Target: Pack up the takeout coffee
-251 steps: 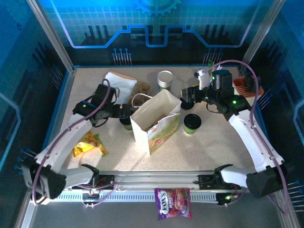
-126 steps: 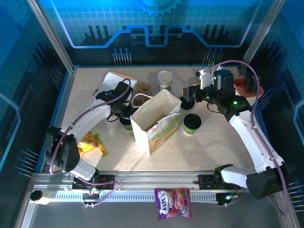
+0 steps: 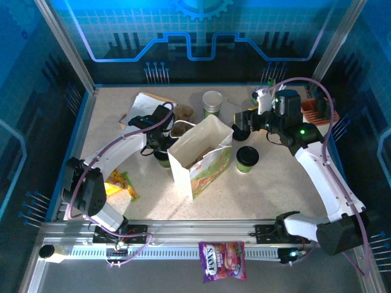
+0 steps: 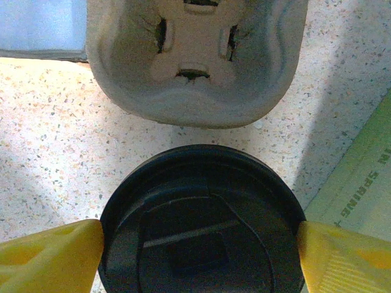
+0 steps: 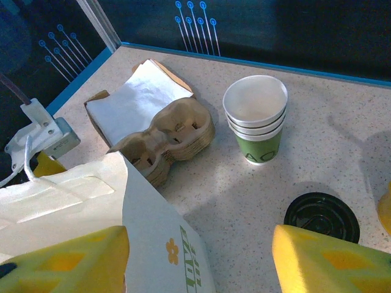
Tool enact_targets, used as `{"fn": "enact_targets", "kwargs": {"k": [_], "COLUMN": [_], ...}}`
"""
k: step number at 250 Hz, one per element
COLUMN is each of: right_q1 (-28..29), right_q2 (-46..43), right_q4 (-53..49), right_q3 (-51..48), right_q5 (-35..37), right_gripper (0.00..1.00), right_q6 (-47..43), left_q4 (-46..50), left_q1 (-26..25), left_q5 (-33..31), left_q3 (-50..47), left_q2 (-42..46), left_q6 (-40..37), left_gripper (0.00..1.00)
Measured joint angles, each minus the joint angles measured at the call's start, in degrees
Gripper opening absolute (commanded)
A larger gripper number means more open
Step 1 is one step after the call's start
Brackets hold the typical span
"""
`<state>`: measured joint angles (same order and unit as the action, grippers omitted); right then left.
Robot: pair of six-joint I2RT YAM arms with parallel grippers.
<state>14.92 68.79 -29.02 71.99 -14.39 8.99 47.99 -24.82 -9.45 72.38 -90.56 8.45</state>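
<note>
One takeout coffee cup (image 3: 163, 160) stands just left of the flower-printed paper bag (image 3: 201, 155). Its black lid (image 4: 201, 226) lies directly under my left gripper (image 3: 160, 148). The yellow fingertips (image 4: 55, 256) rest against the lid's rim on both sides with no gap, so the gripper is shut on the cup. The second cup (image 3: 247, 157), green with a black lid, stands to the right of the bag. Above and behind it hovers my right gripper (image 3: 241, 126), open and holding nothing. From the wrist, that right gripper (image 5: 201, 259) looks over the bag's edge (image 5: 153, 232).
Cardboard cup carriers (image 5: 165, 137) and white napkins (image 5: 137, 91) lie behind the bag. A stack of empty cups (image 5: 255, 119) stands at the back, with a black lid (image 5: 322, 217) on the table near it. A yellow snack packet (image 3: 116, 183) lies front left and an orange holder (image 3: 311, 108) back right.
My left arm swung in from the left and brought its gripper down over the cup beside the bag. The right arm has barely shifted.
</note>
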Motion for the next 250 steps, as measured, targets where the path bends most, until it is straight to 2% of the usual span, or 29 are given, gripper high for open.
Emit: {"fn": "enact_targets", "kwargs": {"k": [67, 138, 250], "right_q1": [0.0, 0.0, -0.4], "right_q2": [0.0, 0.0, 0.0], "right_q4": [0.0, 0.0, 0.7], "right_q3": [0.0, 0.0, -0.7], "right_q5": [-0.2, -0.9, -1.3], "right_gripper": [0.66, 0.66, 0.67], "right_q6": [0.0, 0.0, 0.0], "left_q4": [1.8, 5.6, 9.8], "left_q1": [0.2, 2.1, 4.8], "left_q5": [0.0, 0.0, 1.7], "left_q3": [0.0, -1.8, -3.7], "left_q2": [0.3, 3.3, 5.7], "left_q6": [0.0, -0.9, -3.1], "left_gripper": [0.75, 0.8, 0.8]}}
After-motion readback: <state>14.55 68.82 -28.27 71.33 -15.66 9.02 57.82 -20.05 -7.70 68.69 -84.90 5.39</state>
